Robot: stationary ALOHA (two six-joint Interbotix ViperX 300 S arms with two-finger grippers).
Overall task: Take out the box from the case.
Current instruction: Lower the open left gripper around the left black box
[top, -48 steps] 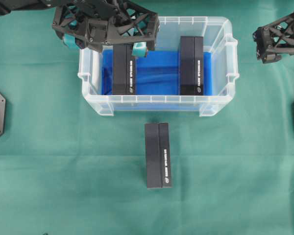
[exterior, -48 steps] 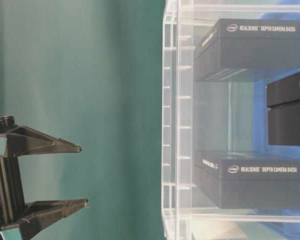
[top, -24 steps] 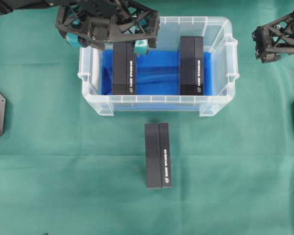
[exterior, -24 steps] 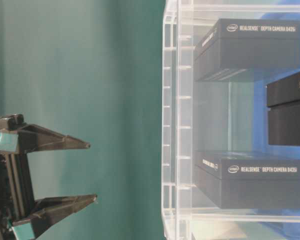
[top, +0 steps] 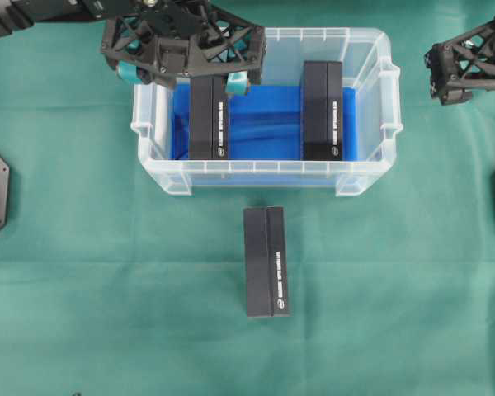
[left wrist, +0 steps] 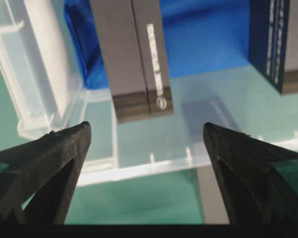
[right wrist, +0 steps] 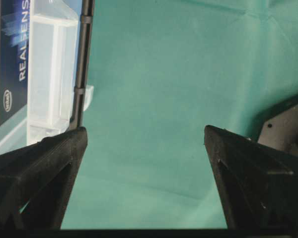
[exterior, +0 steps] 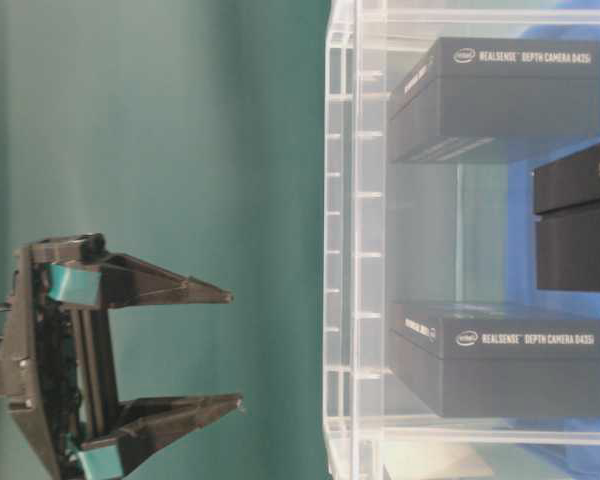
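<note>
**Hovering over the case with both claws spread**

Hanging above the far left corner of the large clear plastic case [top: 264,177], the left claw [top: 181,80] is standing wide apart, over the left dark rectangular box [top: 209,120] lying on the blue cloth [top: 264,124]. A second dark box [top: 322,111] is lying at the right inside; a third dark box [top: 266,261] is resting on the green worktop [top: 107,289].

Showing at table level, the left claw [exterior: 230,350] is gaping above the case rim.

Looking from the left wrist, the left box [left wrist: 134,59] is lying between the tips.

Staying off to the right, the right claw [right wrist: 144,139] is also spread, empty.
</note>
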